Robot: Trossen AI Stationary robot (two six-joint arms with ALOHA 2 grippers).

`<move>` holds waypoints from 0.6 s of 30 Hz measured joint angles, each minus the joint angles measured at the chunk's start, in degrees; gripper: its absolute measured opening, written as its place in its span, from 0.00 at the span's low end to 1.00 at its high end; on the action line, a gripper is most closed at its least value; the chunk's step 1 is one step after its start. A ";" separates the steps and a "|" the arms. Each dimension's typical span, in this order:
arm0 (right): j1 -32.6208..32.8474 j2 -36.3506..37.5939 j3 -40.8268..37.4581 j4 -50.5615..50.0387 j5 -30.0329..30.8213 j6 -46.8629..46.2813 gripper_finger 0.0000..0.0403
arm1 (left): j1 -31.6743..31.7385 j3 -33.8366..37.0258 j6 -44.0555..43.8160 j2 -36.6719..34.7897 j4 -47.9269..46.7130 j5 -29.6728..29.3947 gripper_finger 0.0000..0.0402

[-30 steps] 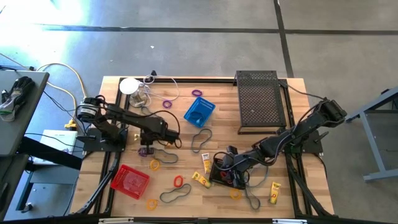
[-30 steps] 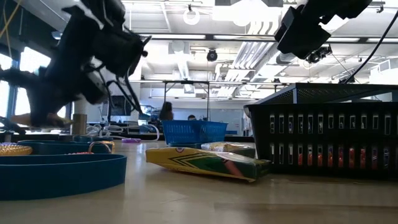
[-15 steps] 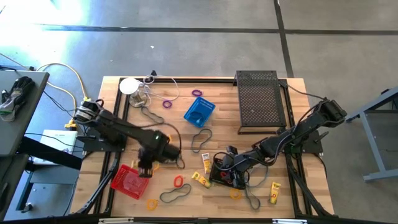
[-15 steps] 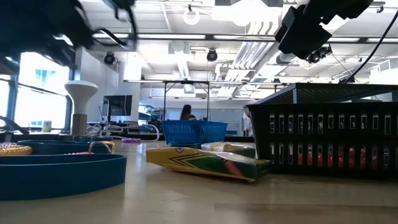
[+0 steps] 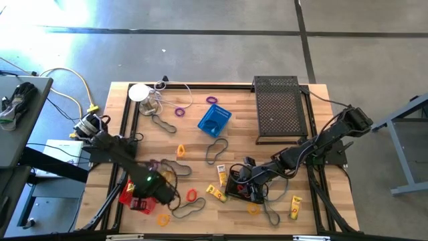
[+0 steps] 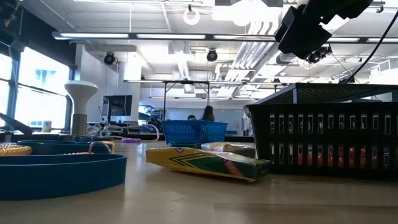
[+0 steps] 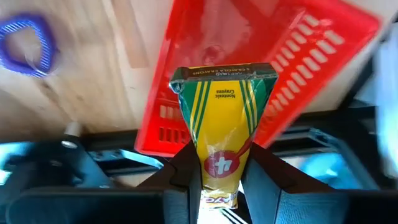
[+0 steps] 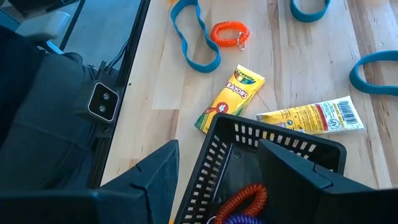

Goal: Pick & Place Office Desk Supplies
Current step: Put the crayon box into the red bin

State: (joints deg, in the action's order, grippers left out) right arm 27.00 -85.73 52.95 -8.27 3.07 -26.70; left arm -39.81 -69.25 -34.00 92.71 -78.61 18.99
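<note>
My left gripper [image 5: 150, 187] hangs over the red mesh basket [image 5: 130, 199] at the table's near left and is shut on a yellow-and-green crayon box [image 7: 224, 112]. The left wrist view shows the red basket [image 7: 280, 56] beneath the box. At the near middle, my right gripper [image 8: 217, 149] is open at the black basket [image 5: 246, 190]. One finger is outside the basket's wall [image 8: 202, 168] and the other is over its inside, where an orange coil [image 8: 245, 202] lies. The black basket [image 6: 336, 130] rests on the table by its bottom. My left gripper pinches the crayon box between its two fingers, on the two side faces near the end closest to the wrist [image 7: 221, 171]. The fingers come steeply from above and lie along the box. The box reaches down past the fingertips, lifted clear above the red basket. My right gripper: I cannot tell whether it touches the black basket.
A blue basket [image 5: 214, 120] and a large black mesh tray [image 5: 279, 110] stand farther back, with a white disc [image 5: 138, 92] and cables at the far left. Band loops [image 5: 216, 148], small rings [image 5: 192, 195] and more crayon boxes [image 5: 215, 193] lie scattered over the wood.
My left gripper has swung from the table's middle left toward the near edge and the left, rising and rolling, to a place above the red basket. It has passed out of the low view. My right arm has kept still.
</note>
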 joint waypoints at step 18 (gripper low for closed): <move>0.00 0.00 0.00 1.68 0.01 1.51 0.51 | -8.83 0.00 -0.72 -0.04 9.13 -8.84 0.21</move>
State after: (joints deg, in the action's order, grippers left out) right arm 27.00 -85.73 52.95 -6.59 3.07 -25.19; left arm -48.64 -69.25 -34.72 92.66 -69.47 10.15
